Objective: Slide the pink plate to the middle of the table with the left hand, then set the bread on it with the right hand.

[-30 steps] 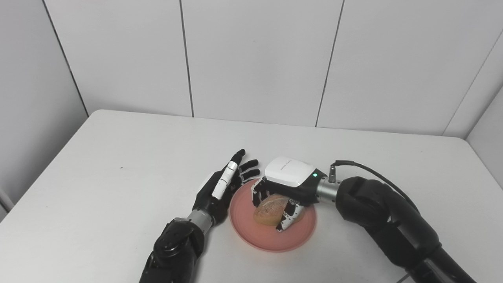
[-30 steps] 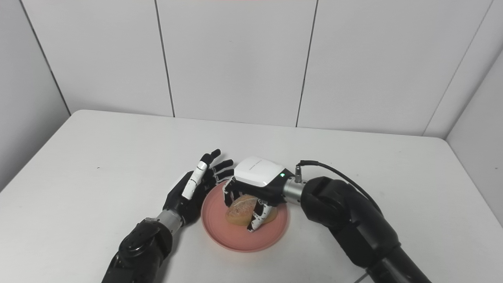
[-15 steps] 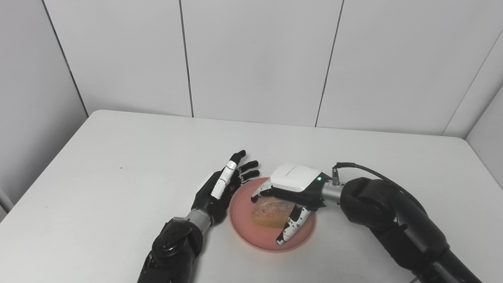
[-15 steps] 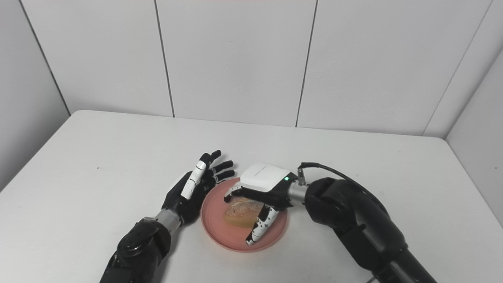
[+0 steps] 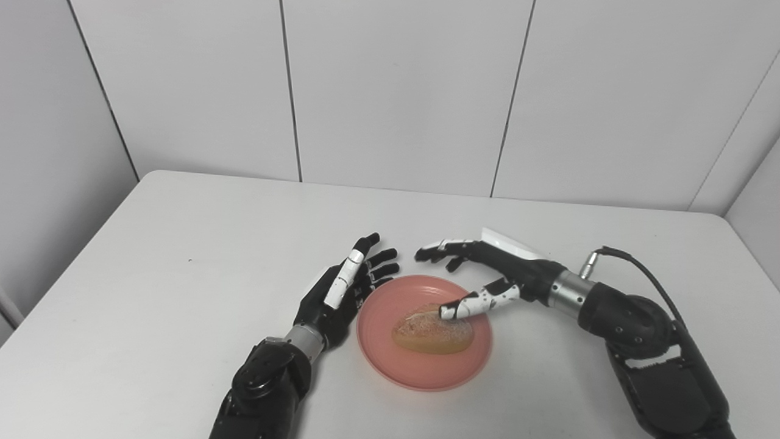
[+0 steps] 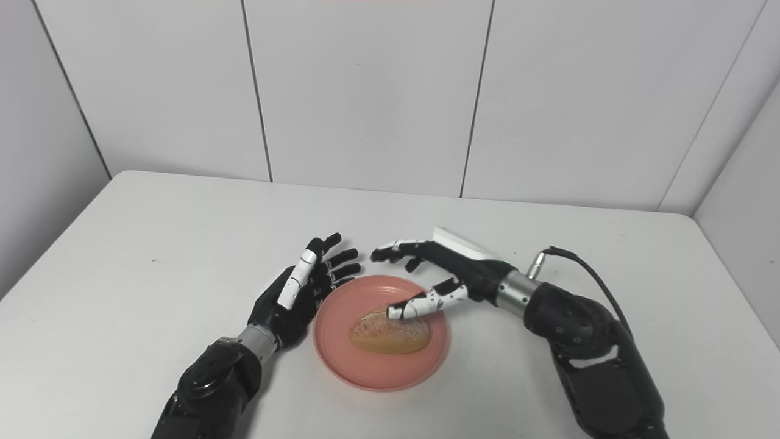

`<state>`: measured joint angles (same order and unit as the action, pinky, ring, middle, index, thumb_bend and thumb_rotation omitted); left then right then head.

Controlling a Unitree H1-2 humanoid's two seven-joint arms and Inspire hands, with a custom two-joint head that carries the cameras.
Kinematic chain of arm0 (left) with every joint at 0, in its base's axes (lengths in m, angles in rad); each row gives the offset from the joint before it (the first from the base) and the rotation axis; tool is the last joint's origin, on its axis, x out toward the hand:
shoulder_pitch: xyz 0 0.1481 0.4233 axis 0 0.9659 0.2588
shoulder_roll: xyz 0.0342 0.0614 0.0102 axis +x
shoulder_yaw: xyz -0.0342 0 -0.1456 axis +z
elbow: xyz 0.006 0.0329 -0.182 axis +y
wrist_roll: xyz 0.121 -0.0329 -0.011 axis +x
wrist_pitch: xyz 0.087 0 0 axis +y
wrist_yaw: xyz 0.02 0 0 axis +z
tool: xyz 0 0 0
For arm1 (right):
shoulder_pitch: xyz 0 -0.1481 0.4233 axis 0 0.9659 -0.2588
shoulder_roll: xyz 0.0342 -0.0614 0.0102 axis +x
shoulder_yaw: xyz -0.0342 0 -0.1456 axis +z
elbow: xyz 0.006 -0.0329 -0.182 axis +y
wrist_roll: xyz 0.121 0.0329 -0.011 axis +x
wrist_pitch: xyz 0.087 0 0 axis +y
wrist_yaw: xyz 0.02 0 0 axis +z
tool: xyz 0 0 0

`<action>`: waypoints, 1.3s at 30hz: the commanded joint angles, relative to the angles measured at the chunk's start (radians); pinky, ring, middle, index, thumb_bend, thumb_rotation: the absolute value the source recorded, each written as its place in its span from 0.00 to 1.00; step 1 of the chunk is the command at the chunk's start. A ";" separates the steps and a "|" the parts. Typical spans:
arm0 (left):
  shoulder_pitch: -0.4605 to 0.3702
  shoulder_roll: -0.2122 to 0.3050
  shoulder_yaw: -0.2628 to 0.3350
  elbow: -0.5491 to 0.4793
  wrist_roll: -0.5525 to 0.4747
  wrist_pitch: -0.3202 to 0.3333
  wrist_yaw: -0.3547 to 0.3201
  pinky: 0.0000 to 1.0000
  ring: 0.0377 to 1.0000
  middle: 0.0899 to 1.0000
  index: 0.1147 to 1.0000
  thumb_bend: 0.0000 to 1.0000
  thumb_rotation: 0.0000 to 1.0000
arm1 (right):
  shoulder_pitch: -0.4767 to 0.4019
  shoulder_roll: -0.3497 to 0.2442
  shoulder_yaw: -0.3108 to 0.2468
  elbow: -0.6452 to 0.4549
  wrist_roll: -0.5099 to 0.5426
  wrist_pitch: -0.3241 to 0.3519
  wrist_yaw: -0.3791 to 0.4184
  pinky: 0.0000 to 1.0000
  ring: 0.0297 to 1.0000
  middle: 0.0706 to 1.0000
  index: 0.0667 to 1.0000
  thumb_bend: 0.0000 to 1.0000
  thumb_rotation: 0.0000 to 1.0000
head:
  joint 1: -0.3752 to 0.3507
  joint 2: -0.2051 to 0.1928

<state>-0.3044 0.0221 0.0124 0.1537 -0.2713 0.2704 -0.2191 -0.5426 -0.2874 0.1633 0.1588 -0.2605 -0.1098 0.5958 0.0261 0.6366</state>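
1. Left eye view: the fingers (image 5: 440,247) of the right hand (image 5: 487,268) are seen spread apart and holding nothing, the thumb tip resting at or just over the top of the bread (image 5: 431,331); whether contact is made cannot be told

2. The fingers of the left hand (image 5: 341,292) are likewise seen extended and apart, empty, with the hand set on edge just beside the left rim of the pink plate (image 5: 468,369); touch with the rim cannot be confirmed

3. The bread is shown lying flat inside the pink plate, roughly at its centre, free of any grasp

4. The pink plate is seen on the white table (image 5: 183,244), a little nearer the front edge than the back and about midway between the sides

5. The placing step is judged to be at its close: the bread has been set down and released, and both parts of the task appear done

6. The next move is judged to call for the right hand to be lifted clear and drawn back without the thumb dragging the bread, and for the left hand to be taken away from the rim without the plate being nudged
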 commanded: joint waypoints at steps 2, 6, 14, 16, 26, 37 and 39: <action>-0.012 0.007 -0.005 -0.016 0.013 -0.023 -0.003 0.88 0.88 0.88 0.94 0.78 0.80 | 0.003 0.013 -0.046 -0.043 0.053 0.014 -0.083 0.83 0.86 0.84 0.81 1.00 0.67 | -0.001 -0.002; -0.001 0.005 -0.008 -0.022 0.054 -0.066 0.020 0.89 0.90 0.89 0.94 0.79 0.79 | 0.052 0.040 -0.085 -0.031 0.102 -0.003 -0.152 0.84 0.88 0.86 0.84 1.00 0.71 | -0.011 -0.001; 0.048 -0.030 -0.007 -0.050 0.156 -0.220 0.106 0.98 0.96 0.95 0.98 0.79 0.76 | 0.162 0.100 -0.100 -0.004 0.092 -0.051 -0.315 0.85 0.90 0.90 0.90 1.00 0.80 | -0.042 0.000; 0.066 -0.044 -0.019 -0.064 0.222 -0.253 0.157 1.00 0.99 0.99 0.99 0.75 0.81 | 0.195 0.126 -0.096 0.002 0.082 -0.052 -0.358 0.89 0.94 0.95 0.96 0.95 0.90 | -0.048 -0.001; 0.125 -0.079 -0.045 -0.071 0.381 -0.317 0.287 1.00 1.00 1.00 1.00 0.73 1.00 | 0.278 0.309 -0.179 0.089 0.217 -0.130 -0.535 1.00 1.00 1.00 1.00 0.80 0.96 | -0.065 0.003; 0.115 -0.066 -0.038 -0.093 0.307 -0.226 0.233 1.00 1.00 1.00 1.00 0.74 0.98 | 0.298 0.338 -0.172 0.116 0.205 -0.173 -0.609 1.00 1.00 1.00 1.00 0.83 1.00 | -0.070 0.009; 0.112 -0.064 -0.037 -0.100 0.302 -0.204 0.232 1.00 1.00 1.00 1.00 0.75 0.98 | 0.298 0.338 -0.169 0.121 0.205 -0.183 -0.613 1.00 1.00 1.00 1.00 0.83 1.00 | -0.069 0.010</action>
